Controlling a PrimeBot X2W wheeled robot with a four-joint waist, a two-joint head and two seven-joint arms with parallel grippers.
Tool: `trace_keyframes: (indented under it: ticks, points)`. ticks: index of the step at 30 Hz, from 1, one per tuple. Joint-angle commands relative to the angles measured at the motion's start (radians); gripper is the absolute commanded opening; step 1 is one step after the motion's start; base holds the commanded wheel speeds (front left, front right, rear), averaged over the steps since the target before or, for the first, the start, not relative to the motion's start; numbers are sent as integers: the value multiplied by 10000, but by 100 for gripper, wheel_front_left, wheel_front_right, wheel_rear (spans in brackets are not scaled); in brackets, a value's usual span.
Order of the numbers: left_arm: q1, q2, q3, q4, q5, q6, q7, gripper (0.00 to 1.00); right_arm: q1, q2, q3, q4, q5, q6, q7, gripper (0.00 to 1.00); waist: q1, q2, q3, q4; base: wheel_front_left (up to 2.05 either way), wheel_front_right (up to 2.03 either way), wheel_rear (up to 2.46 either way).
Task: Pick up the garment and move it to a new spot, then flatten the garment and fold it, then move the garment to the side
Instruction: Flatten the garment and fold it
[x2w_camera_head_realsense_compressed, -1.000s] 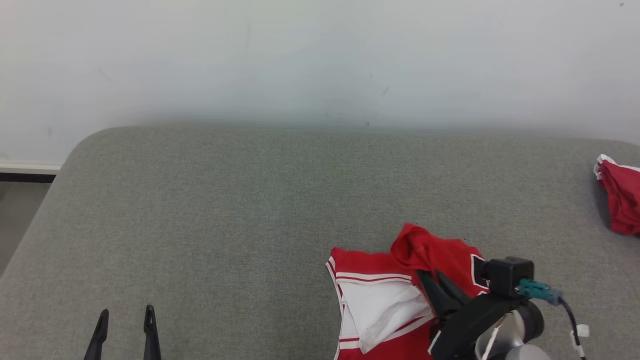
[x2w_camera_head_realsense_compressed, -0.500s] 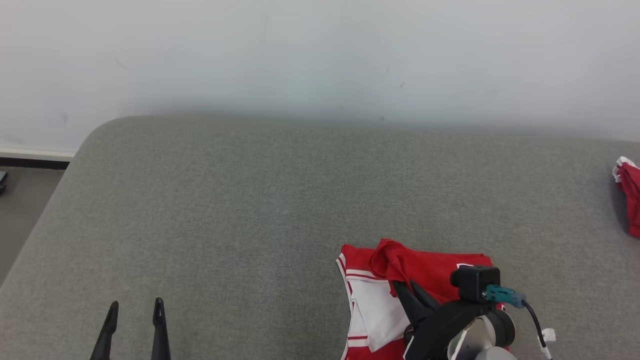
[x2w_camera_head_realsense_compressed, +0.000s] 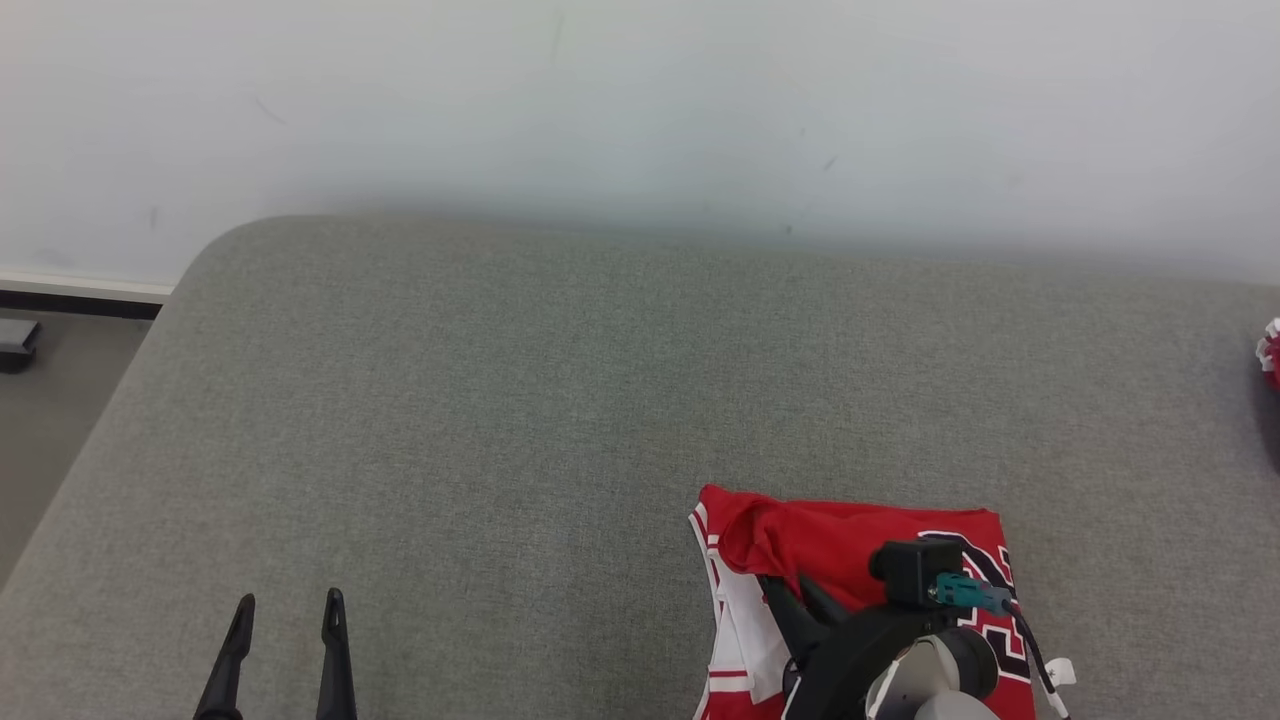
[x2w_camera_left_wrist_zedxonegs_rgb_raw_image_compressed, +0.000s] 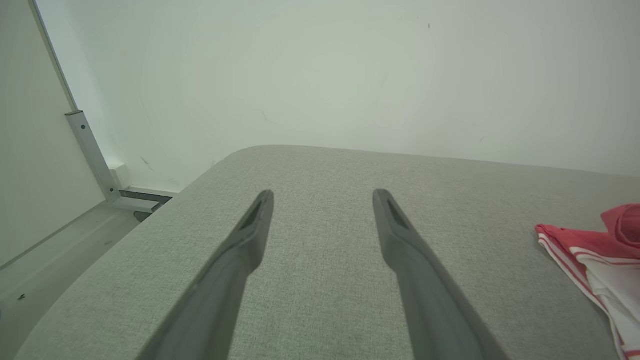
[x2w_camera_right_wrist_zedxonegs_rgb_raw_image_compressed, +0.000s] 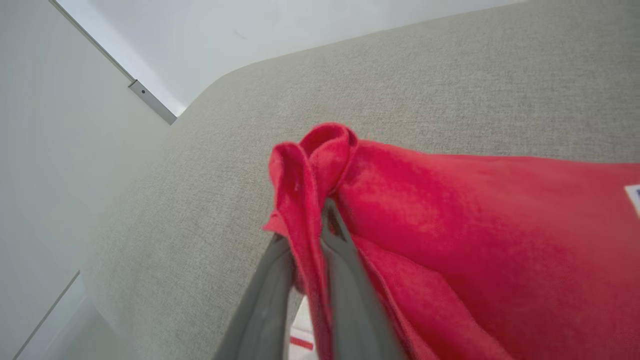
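Observation:
The garment (x2w_camera_head_realsense_compressed: 860, 540), a red jersey with white trim and dark lettering, lies at the lower right of the grey padded surface (x2w_camera_head_realsense_compressed: 500, 400). A bunched red fold of it is drawn over its left edge. My right gripper (x2w_camera_head_realsense_compressed: 790, 590) is shut on that fold. In the right wrist view the red cloth (x2w_camera_right_wrist_zedxonegs_rgb_raw_image_compressed: 450, 210) is pinched between the two fingers of the right gripper (x2w_camera_right_wrist_zedxonegs_rgb_raw_image_compressed: 310, 235). My left gripper (x2w_camera_head_realsense_compressed: 289, 600) hovers open at the lower left, holding nothing. The left wrist view shows the left gripper (x2w_camera_left_wrist_zedxonegs_rgb_raw_image_compressed: 322, 195) spread above bare padding, with the garment (x2w_camera_left_wrist_zedxonegs_rgb_raw_image_compressed: 590, 245) off to its right.
Another red cloth (x2w_camera_head_realsense_compressed: 1272, 360) peeks in at the right edge. A white wall rises behind the surface. At the left the surface rounds off to the floor, where a small dark object (x2w_camera_head_realsense_compressed: 15, 345) lies by the baseboard.
The head camera has shifted, so the whole picture slid right. My right gripper has carried the red fold left and lower across the garment, covering most of the white inner side.

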Motion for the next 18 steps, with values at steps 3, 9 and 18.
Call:
trace_keyframes:
  ticks: [3, 9, 18]
  points:
    - [-101, -19, 40, 43, -45, -8, -27, 100, -256, 17, 76, 334, 7, -29, -405, 100, 0, 0, -37, -29, 0, 0, 0]
    - [41, -19, 103, -3, -22, 21, -27, 100, -545, -46, -203, 182, -333, -29, -1230, 100, 0, 0, -89, -191, 0, 0, 0]
    - [215, -19, 205, -81, 76, 43, -27, 100, -117, -851, -1329, -850, -743, -29, -2078, 100, 0, 0, -258, -463, 0, 0, 0]
